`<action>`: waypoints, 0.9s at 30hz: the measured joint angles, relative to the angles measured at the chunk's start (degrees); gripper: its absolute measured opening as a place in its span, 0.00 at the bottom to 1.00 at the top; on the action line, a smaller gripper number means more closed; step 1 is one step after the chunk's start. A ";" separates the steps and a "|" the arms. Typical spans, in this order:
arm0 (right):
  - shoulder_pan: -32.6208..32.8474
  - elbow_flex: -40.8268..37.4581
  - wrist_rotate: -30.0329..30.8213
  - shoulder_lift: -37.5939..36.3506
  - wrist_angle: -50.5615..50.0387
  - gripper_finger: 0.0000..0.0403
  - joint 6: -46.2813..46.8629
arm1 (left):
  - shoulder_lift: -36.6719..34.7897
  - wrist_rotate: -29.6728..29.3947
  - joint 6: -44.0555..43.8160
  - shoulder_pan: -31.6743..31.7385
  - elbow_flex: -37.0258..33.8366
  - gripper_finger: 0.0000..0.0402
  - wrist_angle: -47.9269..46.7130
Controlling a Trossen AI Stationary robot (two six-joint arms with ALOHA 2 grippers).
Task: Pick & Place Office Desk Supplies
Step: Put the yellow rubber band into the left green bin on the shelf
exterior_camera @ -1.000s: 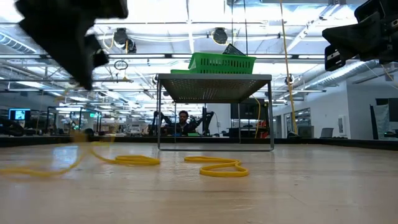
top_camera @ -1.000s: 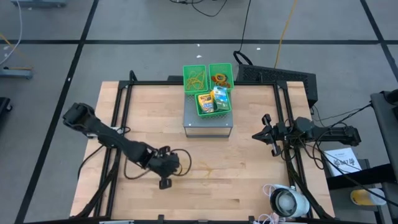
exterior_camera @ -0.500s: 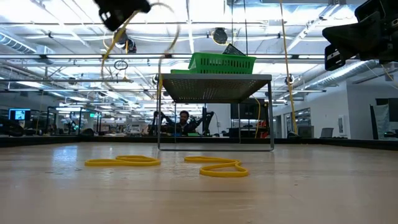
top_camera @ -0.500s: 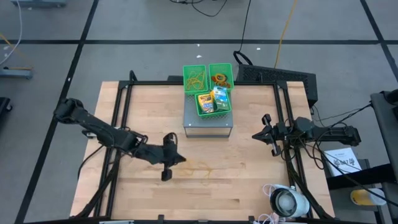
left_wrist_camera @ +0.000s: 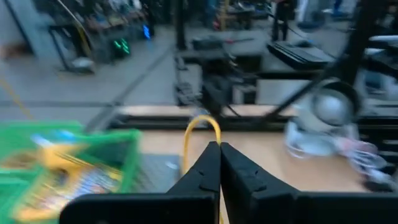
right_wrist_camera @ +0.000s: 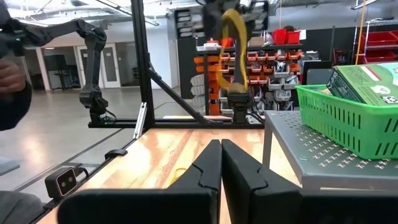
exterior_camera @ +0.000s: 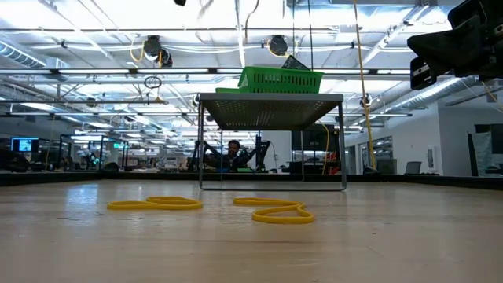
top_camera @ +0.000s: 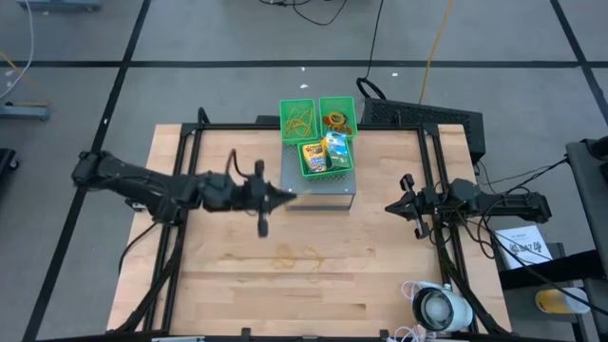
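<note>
Two yellow rubber bands [exterior_camera: 212, 206] lie on the wooden table [exterior_camera: 393, 236], workshop behind.

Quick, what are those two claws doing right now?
Left gripper: closed on a yellow rubber band, near the green bins.
Right gripper: closed, holding nothing.

high: overhead | low: tabletop-level (both show green bins [top_camera: 318, 133]) | wrists: forward

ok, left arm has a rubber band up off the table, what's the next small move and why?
Probably carry it a little farther over the green bins and up. The left gripper, shut on a yellow rubber band, sits at the stand's near edge, short of the bins. Two more bands lie on the table; the right gripper waits at the side.
</note>
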 joint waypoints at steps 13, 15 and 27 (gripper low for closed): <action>0.01 0.00 0.00 0.00 0.00 0.00 0.00 | -0.91 0.11 12.61 18.45 0.83 0.02 6.16; 0.01 0.00 0.00 0.00 -0.02 0.00 0.00 | -0.80 0.13 13.92 21.31 1.70 0.01 6.25; -0.01 0.00 0.00 0.00 -0.02 0.00 0.00 | 4.26 8.13 11.07 38.26 3.45 0.02 10.76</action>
